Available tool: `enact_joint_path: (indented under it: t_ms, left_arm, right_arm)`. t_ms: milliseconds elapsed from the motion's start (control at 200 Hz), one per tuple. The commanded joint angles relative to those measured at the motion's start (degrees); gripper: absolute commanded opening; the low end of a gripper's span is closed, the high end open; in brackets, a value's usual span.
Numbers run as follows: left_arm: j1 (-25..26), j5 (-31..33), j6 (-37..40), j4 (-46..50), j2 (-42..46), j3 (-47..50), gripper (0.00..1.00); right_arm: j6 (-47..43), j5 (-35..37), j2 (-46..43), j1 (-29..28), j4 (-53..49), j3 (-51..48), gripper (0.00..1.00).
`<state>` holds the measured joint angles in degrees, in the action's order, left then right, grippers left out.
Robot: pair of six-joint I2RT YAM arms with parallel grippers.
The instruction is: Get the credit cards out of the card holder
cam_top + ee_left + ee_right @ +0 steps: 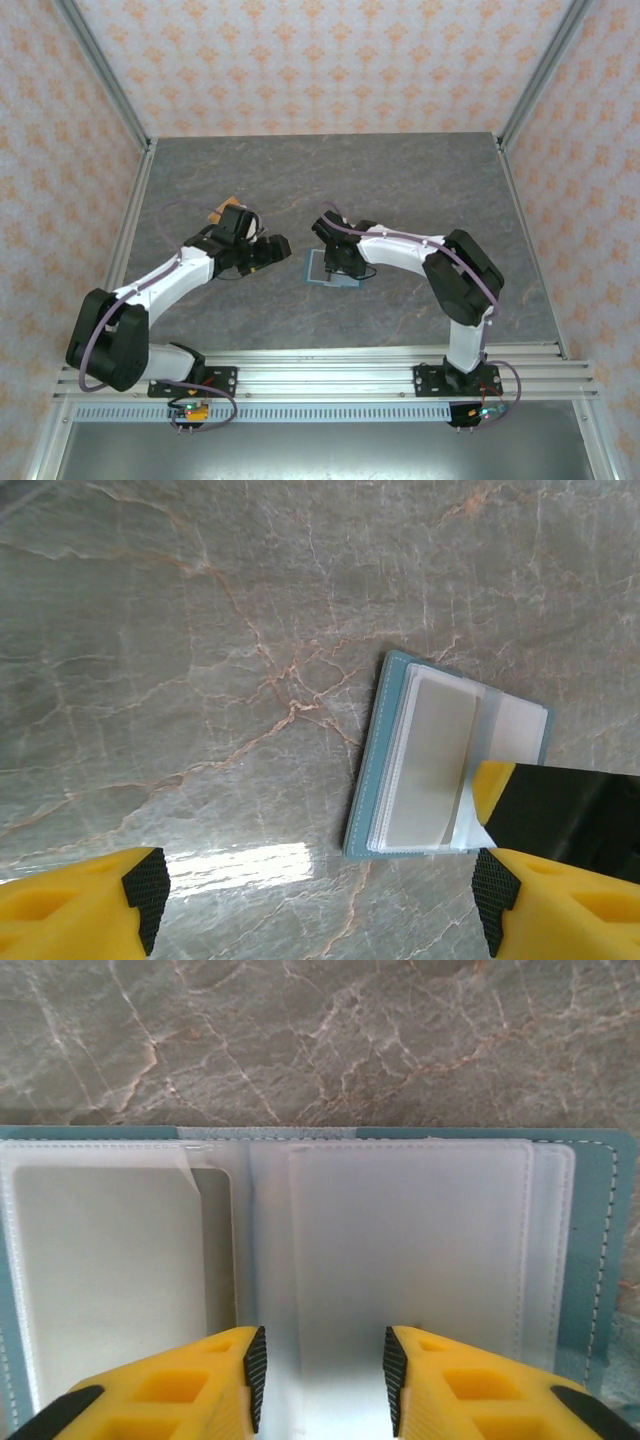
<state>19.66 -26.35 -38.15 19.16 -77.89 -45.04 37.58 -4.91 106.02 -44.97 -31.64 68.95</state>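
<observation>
The card holder (320, 268) is a teal wallet lying open and flat on the marble table. In the left wrist view the card holder (385, 740) shows clear pockets, with a pale grey credit card (435, 760) inside one. My left gripper (320, 910) is open wide, raised over the table just left of the wallet, and touches nothing. My right gripper (322, 1380) stands over the open card holder (600, 1250). Its jaws are partly apart, the pads rest on the clear pockets (410, 1260), and nothing is clamped between them. From above, the right gripper (338, 266) covers part of the wallet and the left gripper (272, 255) sits beside it.
A small orange and white patch (220, 213) shows behind the left wrist; what it is I cannot tell. Metal frame rails (330, 375) run along the near edge. Patterned walls close the table on three sides. One right finger (560, 815) reaches over the wallet's corner in the left wrist view.
</observation>
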Motion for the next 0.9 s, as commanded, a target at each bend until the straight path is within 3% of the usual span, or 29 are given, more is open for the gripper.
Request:
enact_joint_path:
  t_ms: [0, 160, 315, 666, 891]
  left_arm:
    - [1.13, 1.38, -2.49, -2.59, -1.36, -1.44, 0.82]
    - [2.17, 1.23, -4.83, -4.02, -4.09, -2.02, 0.80]
    - [3.58, 0.29, -5.96, -5.18, -6.67, -2.75, 0.72]
    - [6.12, -5.41, -4.70, -6.38, -14.26, -7.22, 0.47]
    - [8.07, -7.12, -4.48, -6.99, -17.80, -8.97, 0.37]
  right_arm:
    - [-1.40, -0.13, -3.08, -0.12, 0.31, -0.31, 0.43]
    - [-1.22, -0.98, -1.26, -0.12, 0.74, -0.48, 0.51]
    - [-1.70, -0.31, 1.12, -0.12, -0.56, 0.13, 0.51]
    - [-2.25, 2.15, 3.74, -0.16, -1.61, -1.13, 0.43]
    - [-1.87, 2.48, 4.11, -0.16, -0.98, -2.19, 0.38]
